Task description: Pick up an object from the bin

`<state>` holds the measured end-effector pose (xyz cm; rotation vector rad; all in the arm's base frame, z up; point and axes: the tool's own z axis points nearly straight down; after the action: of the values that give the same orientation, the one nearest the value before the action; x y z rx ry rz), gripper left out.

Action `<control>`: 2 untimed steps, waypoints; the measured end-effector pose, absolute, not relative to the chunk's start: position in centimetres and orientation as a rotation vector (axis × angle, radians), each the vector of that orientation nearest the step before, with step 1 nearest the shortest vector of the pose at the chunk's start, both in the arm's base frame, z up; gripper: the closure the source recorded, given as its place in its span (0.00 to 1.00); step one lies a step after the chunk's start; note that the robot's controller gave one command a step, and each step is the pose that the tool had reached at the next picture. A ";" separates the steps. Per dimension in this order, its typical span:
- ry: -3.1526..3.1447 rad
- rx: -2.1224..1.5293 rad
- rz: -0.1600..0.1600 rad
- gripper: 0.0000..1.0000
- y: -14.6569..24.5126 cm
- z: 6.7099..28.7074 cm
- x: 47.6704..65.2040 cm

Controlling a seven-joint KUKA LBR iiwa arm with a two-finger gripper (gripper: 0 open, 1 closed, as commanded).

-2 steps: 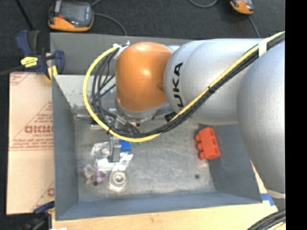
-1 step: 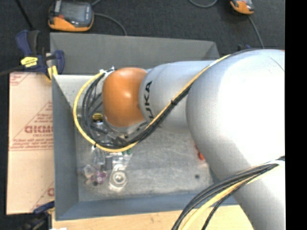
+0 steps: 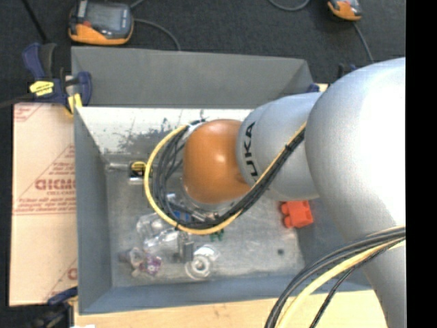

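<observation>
the pincer point(image 3: 183, 244) is low in the bin point(image 3: 92, 203), over the left part of its floor near the lower wall in the camera view. it is mostly hidden under the arm's orange cover point(image 3: 212, 159) and the loop of cables point(image 3: 158, 183) round it. whether it is open or closed cannot be told, and nothing can be seen in its grip.

its dark tip sits among a small heap of clear plastic things. a crumpled clear piece point(image 3: 153, 229) lies just to its left and a clear round piece point(image 3: 201, 263) just beside it toward the lower wall. a small purple-tinted piece point(image 3: 147, 264) lies a little further left. whether the pincer touches any of them cannot be told. further out, a small yellow and black thing point(image 3: 137, 168) lies near the left rear of the floor, and an orange block point(image 3: 296, 214) lies well apart on the right, beside the arm.

as a judgement, the reach into the bin looks done, with the clear heap the likely target. everything visible rests on the floor, so the grip, the lift and carrying a piece clear of the walls are left to do.
</observation>
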<state>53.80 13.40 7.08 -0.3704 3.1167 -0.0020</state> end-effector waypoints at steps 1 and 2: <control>3.112 -0.369 0.004 1.00 13.7 7.2 54.0; 3.113 -0.361 0.000 1.00 14.0 16.7 53.7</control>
<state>53.68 13.97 16.67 -0.3613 3.1134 0.0000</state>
